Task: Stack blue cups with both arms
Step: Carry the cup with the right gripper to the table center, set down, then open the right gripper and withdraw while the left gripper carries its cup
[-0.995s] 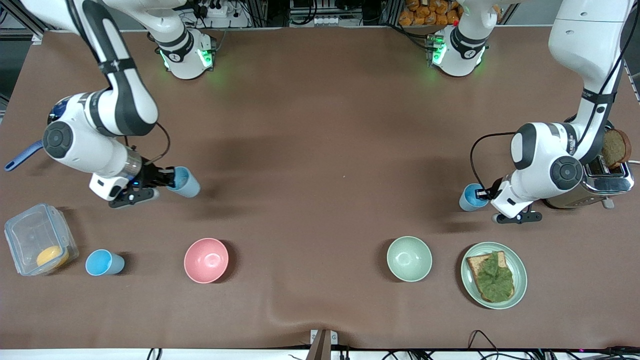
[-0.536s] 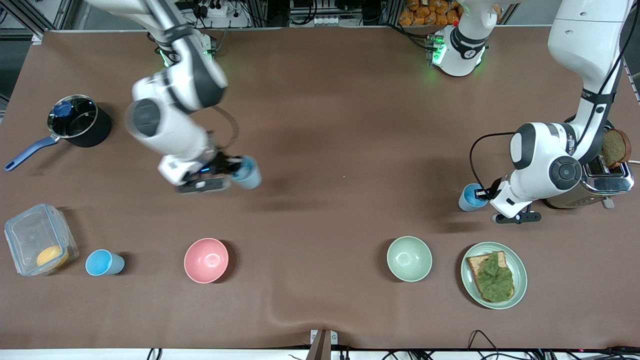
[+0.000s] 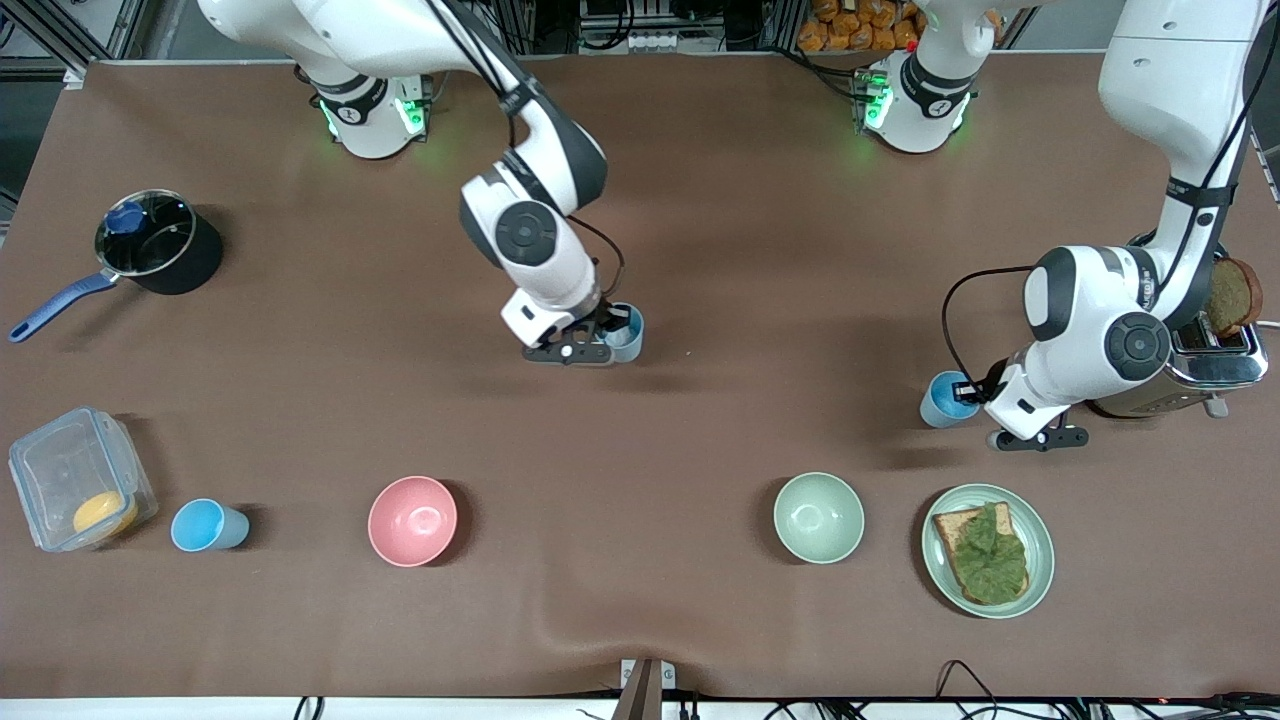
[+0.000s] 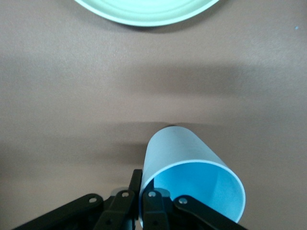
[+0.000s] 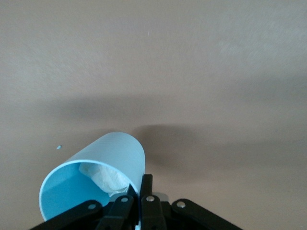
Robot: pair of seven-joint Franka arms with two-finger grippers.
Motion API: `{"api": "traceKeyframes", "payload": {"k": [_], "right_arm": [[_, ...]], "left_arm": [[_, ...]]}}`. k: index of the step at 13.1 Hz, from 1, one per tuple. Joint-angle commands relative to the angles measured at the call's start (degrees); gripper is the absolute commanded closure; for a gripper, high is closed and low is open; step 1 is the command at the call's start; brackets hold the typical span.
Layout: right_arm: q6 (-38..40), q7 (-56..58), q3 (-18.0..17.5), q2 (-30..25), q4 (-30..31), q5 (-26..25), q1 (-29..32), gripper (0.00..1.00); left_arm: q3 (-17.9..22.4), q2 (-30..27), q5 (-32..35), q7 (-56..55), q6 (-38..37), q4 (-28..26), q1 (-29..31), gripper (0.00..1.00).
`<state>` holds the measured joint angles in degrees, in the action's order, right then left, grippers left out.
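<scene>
The right arm's small black two-finger gripper (image 3: 600, 338) hangs over the middle of the table, wrist bent downward, fingers clamped on a cup's rim (one inside, one outside). The left arm's matching black gripper (image 3: 975, 392) sits low, pinching another rim likewise.

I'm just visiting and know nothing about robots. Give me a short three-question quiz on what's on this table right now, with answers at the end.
1. True or false: each arm's jaws are shut on a blue cup.
2. How many blue cups are in the scene? A) one B) two C) three
3. What lies on the green plate?

Key
1. True: the right gripper holds one blue cup, the left gripper another.
2. C: a third cup stands beside the plastic container.
3. Bread with green topping.
</scene>
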<state>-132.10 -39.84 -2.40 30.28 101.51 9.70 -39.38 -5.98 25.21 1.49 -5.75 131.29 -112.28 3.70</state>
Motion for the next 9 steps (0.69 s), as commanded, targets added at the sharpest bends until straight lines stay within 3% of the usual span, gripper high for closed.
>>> {"api": "traceKeyframes", "payload": {"k": [1,5,6,8,9], "right_arm": [[1.14,-4.0,1.08,1.0,-1.58,-1.79,-1.14,1.0],[1.14,-8.23,1.0,2.33,-1.49,-1.88,-2.63,0.96],[1.32,-9.02,0.99,2.33,-1.49,-1.88,-2.55,0.76],[1.49,-9.38,1.08,2.24,-1.49,-1.79,-2.37,0.1],[1.49,-9.12,1.08,2.06,-1.66,-1.79,-2.02,0.0]], "left_arm": [[-3.06,-2.35,-2.1,-2.84,-2.96,0.74,-0.01,1.0],[-9.82,-6.66,-2.19,-8.92,-9.98,2.85,0.17,1.0],[-11.32,-7.36,-2.89,-9.8,-12.0,4.07,0.25,1.0],[-14.13,-11.39,-6.66,-15.39,-18.67,5.75,0.17,1.0],[-15.71,-14.28,-6.94,-19.35,-22.62,6.89,0.17,1.0]]}}
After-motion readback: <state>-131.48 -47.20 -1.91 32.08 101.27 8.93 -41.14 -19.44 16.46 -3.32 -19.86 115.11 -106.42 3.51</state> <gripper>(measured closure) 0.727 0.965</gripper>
